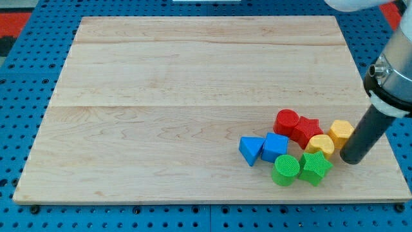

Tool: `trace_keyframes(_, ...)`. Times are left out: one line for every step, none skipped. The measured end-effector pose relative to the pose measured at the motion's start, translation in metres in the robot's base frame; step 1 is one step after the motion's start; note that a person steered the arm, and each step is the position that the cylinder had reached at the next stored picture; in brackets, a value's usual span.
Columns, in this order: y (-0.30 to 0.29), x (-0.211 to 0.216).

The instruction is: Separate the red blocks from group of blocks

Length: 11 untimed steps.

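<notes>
No brand, label or writing I can read anywhere. The worktop is a pale wood board on a blue pegboard — its left half and top are wide open, lots of room there. All blocks sit bunched at the lower right, near the bottom edge and fairly near the right edge.

Going left to right: blue triangle, touching the blue cube-like block. Below that, the green cylinder with the green star-ish block just beside it. Above them the red cylinder touching the red star — both glossy red, at the top of the cluster, the star pressed against the yellow heart-like block. Then the yellow hexagon-like block, rightmost.

My tip is down on the board just right of the yellow blocks, close to or touching them; can't tell which. No fingers on this rig — just the dark rod, so nothing is grasped.
</notes>
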<state>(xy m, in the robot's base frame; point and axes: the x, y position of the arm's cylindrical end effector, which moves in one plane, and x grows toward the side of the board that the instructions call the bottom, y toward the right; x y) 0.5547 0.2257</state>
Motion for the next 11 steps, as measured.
trace_keyframes(0.019,-0.006)
trace_keyframes(0.010,-0.017)
trace_keyframes(-0.055,-0.014)
trace_keyframes(-0.111,-0.030)
trace_keyframes(-0.110,-0.044)
trace_keyframes(-0.100,-0.034)
trace_keyframes(-0.065,-0.020)
trace_keyframes(-0.051,-0.021)
trace_keyframes(-0.086,-0.041)
trace_keyframes(-0.094,-0.074)
trace_keyframes(-0.115,-0.075)
